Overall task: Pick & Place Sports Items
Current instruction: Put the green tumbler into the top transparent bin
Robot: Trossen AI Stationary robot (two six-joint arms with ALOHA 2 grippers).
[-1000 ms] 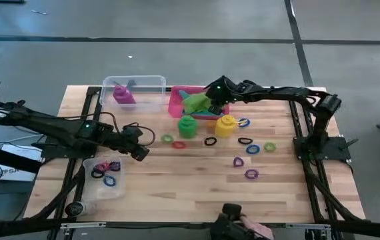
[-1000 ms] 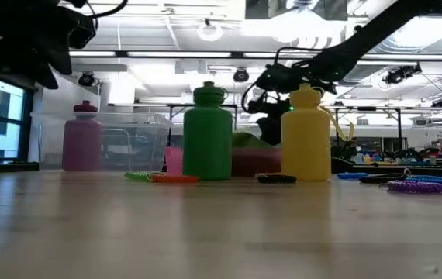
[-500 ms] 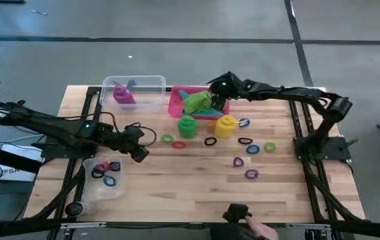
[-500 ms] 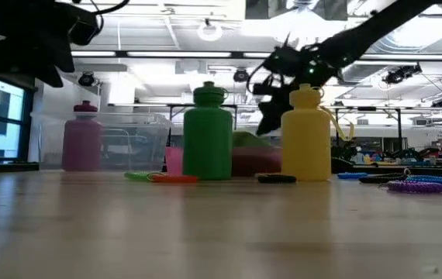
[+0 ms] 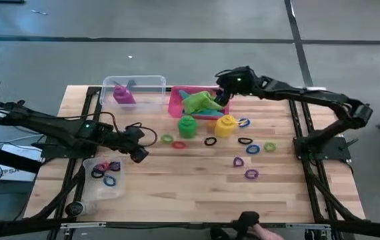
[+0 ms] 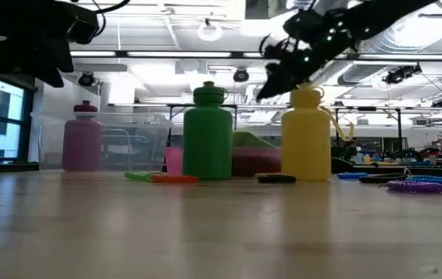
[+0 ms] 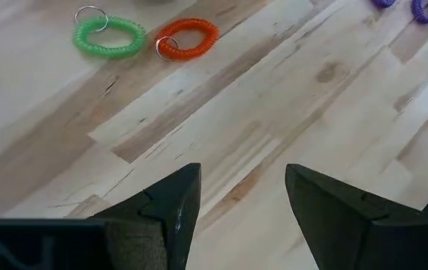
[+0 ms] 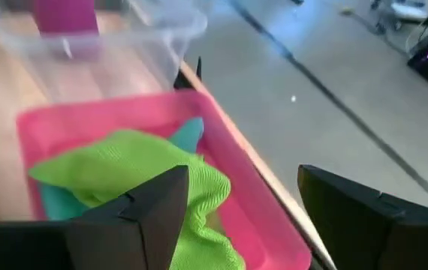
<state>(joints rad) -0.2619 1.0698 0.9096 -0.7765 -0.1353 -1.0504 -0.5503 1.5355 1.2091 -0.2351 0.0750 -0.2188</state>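
A green cloth [image 5: 200, 101] lies over a teal cloth [image 8: 190, 135] in the pink tray [image 5: 175, 102]. My right gripper [image 5: 223, 93] hangs open above the tray's far right corner, clear of the green cloth [image 8: 135, 176]. A green bottle [image 5: 187, 125] and a yellow bottle [image 5: 226, 125] stand upright on the table in front of the tray. A purple bottle [image 5: 123, 95] stands in the clear tub [image 5: 151, 83]. Several coloured rings [image 5: 251, 148] lie flat on the table. My left gripper [image 5: 139, 152] is open and empty above bare wood, with a green ring [image 7: 109, 37] and an orange ring [image 7: 188, 37] ahead of it.
A small clear tub [image 5: 89, 165] holding several rings sits at the near left, beside my left gripper. Bare wood lies along the near edge. A person's hand [image 5: 260, 232] shows at the table's near edge.
My right gripper has gone up and slightly to the right, still above the pink tray. The green cloth stays in the tray, lying more spread out than before. My left arm has kept still.
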